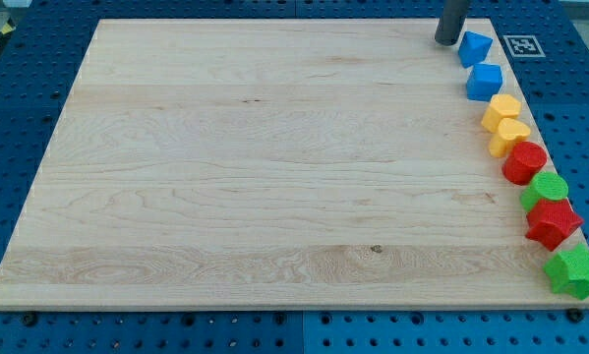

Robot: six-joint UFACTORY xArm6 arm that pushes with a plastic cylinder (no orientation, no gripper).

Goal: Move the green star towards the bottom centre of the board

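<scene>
My tip (445,40) sits at the table's (274,167) upper right, just left of the topmost blue block (475,47). I carry no pincer, only a rod; nothing is held. Blocks line the right edge downward: two blue blocks (485,82), two yellow blocks (501,111) (509,136), red cylinder (523,162), green cylinder (546,188), red star (553,223). Green star (574,272) lies at lower right corner, well apart from my tip.
</scene>
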